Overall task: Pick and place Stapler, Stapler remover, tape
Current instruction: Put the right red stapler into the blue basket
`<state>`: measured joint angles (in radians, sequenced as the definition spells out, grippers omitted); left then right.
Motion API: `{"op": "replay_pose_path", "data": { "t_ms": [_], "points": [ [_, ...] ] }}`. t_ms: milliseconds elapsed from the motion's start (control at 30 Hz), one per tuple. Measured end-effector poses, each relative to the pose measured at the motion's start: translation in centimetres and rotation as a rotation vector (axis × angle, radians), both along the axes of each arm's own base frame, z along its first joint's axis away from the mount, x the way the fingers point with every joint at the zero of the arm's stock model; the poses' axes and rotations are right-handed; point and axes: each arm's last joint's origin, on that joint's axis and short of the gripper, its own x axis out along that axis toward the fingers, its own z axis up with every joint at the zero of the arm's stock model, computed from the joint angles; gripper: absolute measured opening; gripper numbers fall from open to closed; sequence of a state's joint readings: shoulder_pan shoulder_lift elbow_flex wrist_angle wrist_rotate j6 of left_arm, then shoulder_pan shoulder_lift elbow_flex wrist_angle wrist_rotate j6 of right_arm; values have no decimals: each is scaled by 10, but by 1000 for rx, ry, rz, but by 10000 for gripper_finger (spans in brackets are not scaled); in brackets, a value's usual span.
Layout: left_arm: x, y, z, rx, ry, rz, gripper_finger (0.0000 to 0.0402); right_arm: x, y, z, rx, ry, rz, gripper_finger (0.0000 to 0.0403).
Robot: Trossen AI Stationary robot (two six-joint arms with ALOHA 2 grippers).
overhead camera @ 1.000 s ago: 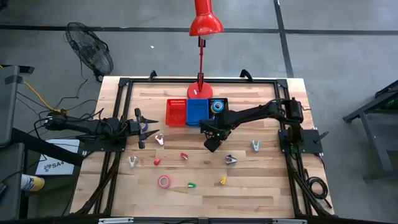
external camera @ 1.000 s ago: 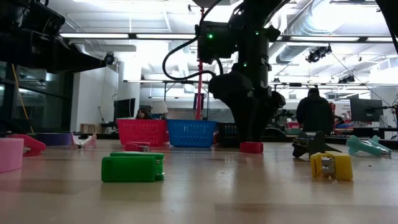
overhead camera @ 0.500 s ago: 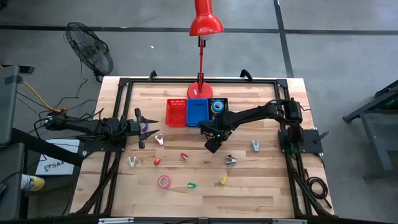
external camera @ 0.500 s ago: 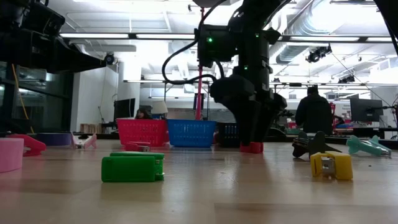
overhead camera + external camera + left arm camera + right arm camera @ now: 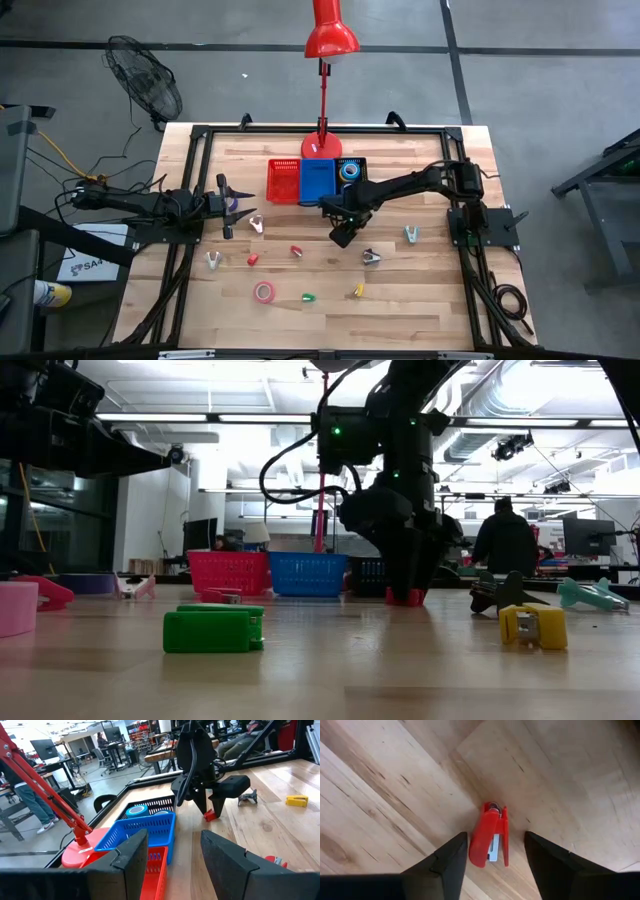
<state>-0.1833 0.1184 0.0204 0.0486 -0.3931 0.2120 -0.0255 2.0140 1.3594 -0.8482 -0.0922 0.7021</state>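
One red stapler (image 5: 489, 837) between right hand (image 5: 492, 851) fingers, untouched.

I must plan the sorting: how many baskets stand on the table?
3, in a row beside the lamp base: the red basket, the blue basket and the black basket. None seems hidden.

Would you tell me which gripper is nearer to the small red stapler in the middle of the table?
Right. The right gripper straddles the red stapler, fingers open either side. The left gripper waits far off by the table's left edge.
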Motion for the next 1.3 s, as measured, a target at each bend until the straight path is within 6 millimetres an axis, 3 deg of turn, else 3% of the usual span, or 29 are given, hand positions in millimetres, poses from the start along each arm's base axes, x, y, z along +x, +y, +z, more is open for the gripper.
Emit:
{"op": "replay_pose_path", "data": {
  "t_ms": [367, 500, 633, 900, 1133, 1300],
  "points": [
    [0, 0, 0, 0, 0, 0, 179, 1, 1, 1, 36, -9, 2, 48],
    [0, 0, 0, 0, 0, 0, 179, 8, 1, 10, 43, -45, 4, 47],
    [0, 0, 0, 0, 0, 0, 179, 22, -5, 31, 24, -118, 13, 47],
    [0, 0, 0, 0, 0, 0, 179, 41, -39, 77, -99, -258, 7, 47],
    [0, 0, 0, 0, 0, 0, 179, 40, -70, 81, -126, -280, -142, 52],
    [0, 0, 0, 0, 0, 0, 179, 39, -80, 75, -124, -297, -215, 53]
  ]
}}
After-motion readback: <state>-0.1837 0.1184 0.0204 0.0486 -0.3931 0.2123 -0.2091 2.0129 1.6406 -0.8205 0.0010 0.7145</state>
